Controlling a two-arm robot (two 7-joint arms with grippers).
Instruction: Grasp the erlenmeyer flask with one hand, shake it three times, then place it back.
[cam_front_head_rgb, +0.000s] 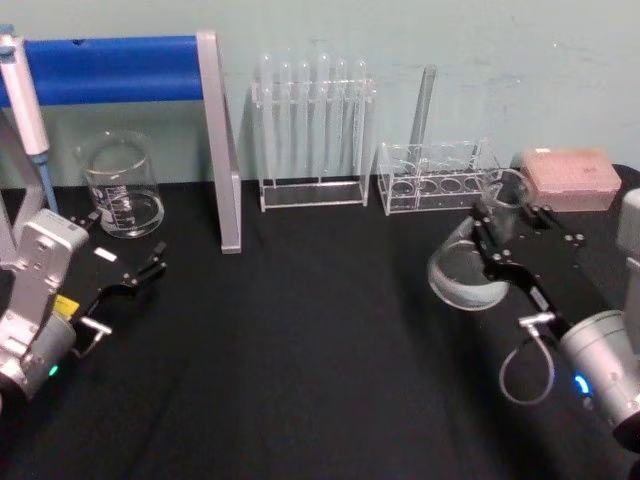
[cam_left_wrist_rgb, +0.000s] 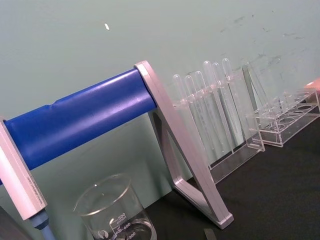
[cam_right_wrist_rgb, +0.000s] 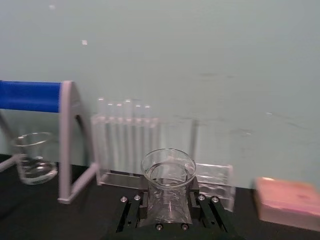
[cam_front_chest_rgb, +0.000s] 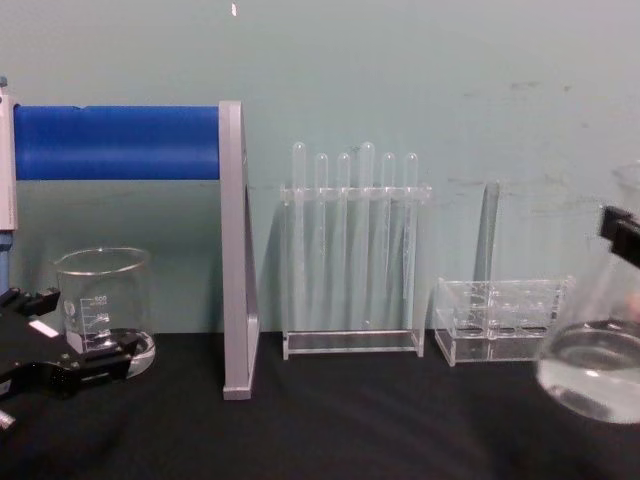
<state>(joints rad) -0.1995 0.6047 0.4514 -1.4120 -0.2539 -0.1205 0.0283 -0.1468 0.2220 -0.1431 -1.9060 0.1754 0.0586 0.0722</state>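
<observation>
Fingers (cam_front_head_rgb: 130, 283) spread and holding nothing, the left hand (cam_front_head_rgb: 155, 262) sat low over the surface (cam_front_head_rgb: 300, 360). It was well left of the test tube rack (cam_front_head_rgb: 312, 130) and just in front of the beaker (cam_front_head_rgb: 122, 185), probably parked because one hand does this job. A blue-barred stand (cam_front_head_rgb: 110, 68) rose between beaker and rack. Right of the rack, before a low clear holder (cam_front_head_rgb: 440, 178), the right hand (cam_front_head_rgb: 497, 225) pinched the erlenmeyer flask (cam_front_head_rgb: 465, 272) by its neck. The flask hung tilted, apparently clear of the surface. That suggested mid-shake, the neck grip leaving the wide base free to swing. A pink box (cam_front_head_rgb: 572, 175) sat farthest right of the rack. The surface was black and the wall behind pale green.
</observation>
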